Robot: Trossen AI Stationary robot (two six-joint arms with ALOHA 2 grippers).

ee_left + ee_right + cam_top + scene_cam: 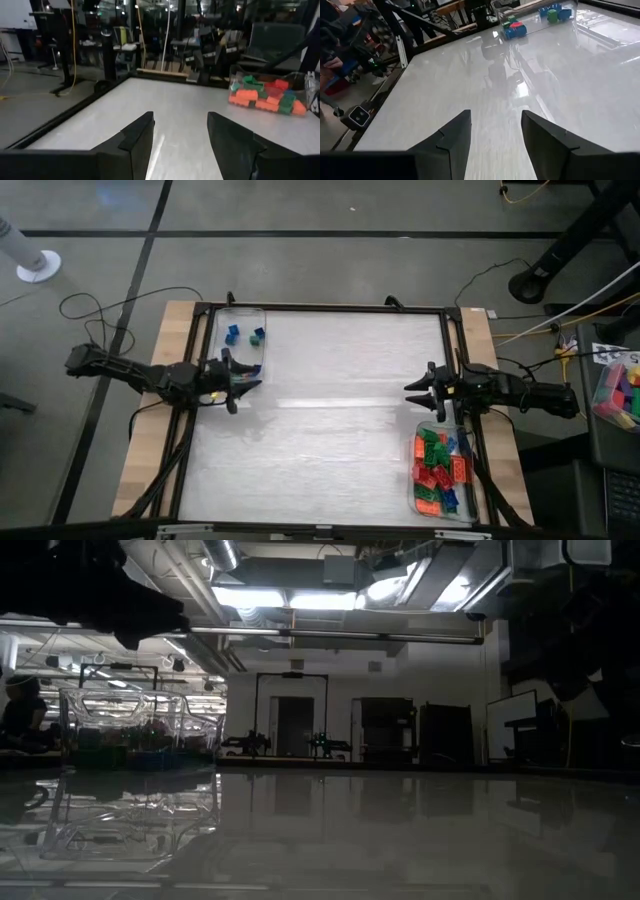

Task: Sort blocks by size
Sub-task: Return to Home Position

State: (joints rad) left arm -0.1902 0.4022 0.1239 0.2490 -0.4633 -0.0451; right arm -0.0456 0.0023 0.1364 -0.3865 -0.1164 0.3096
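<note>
With small blocks [258, 335] in one clear bin [248, 315] and long blocks [437, 465] in the other bin [464, 498] — sorting seemingly done — my left jaws and right jaws hang wide, empty.

Seen from above, the first bin [240, 315] sits on the surface [330, 410] in its 11 o'clock corner, against the edge. A few blocks [258, 335] lie in it, toward its 12 o'clock end. The second bin [470, 510] sits in the 5 o'clock corner, well apart from the first, with a heap of blocks [438, 468] in it, touching one another. The left claw [255, 376] is at 9 o'clock, at the first bin's 6 o'clock end, pointing toward 3 o'clock. The right claw [409, 397] is at 3 o'clock, just beyond the second bin's 12 o'clock end, pointing toward 9 o'clock.
</note>
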